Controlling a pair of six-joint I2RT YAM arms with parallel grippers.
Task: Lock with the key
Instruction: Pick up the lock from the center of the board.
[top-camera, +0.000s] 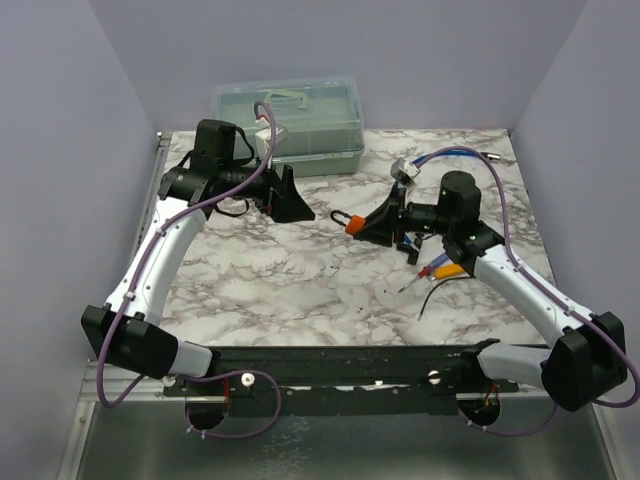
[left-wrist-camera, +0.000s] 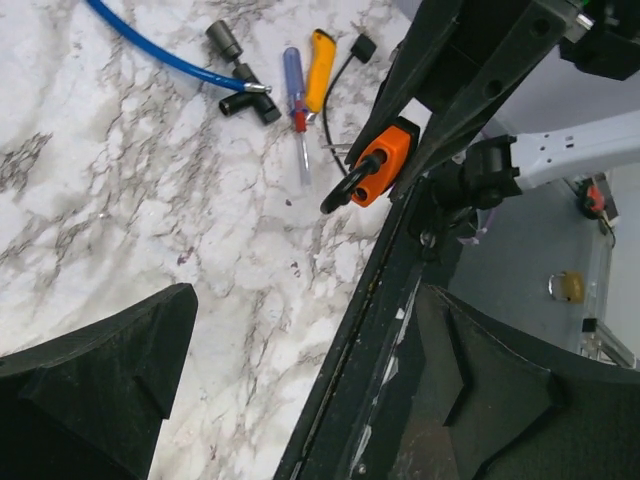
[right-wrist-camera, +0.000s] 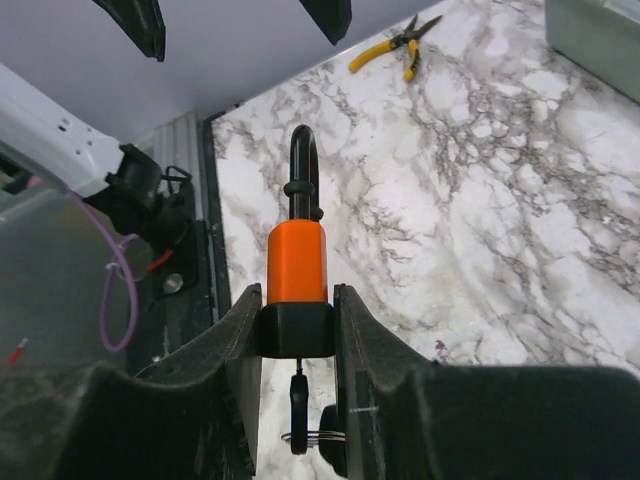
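Note:
An orange padlock (right-wrist-camera: 296, 262) with a black base and a black shackle (right-wrist-camera: 304, 170) is clamped between my right gripper's fingers (right-wrist-camera: 225, 350). A black key (right-wrist-camera: 299, 400) on a wire ring sticks out of the lock's underside, between the fingers. In the top view my right gripper (top-camera: 372, 225) holds the padlock (top-camera: 352, 222) above the table's middle, shackle pointing left. My left gripper (top-camera: 290, 205) is wide open and empty, just left of the padlock and apart from it. The left wrist view shows the padlock (left-wrist-camera: 378, 165) ahead of the open gripper (left-wrist-camera: 310, 330).
A clear lidded box (top-camera: 290, 120) stands at the back. A blue cable (left-wrist-camera: 160, 55), a black connector (left-wrist-camera: 240, 90), a screwdriver (left-wrist-camera: 295, 90) and a yellow-handled tool (left-wrist-camera: 320, 70) lie under the right arm. Yellow pliers (right-wrist-camera: 395, 45) lie near the left arm.

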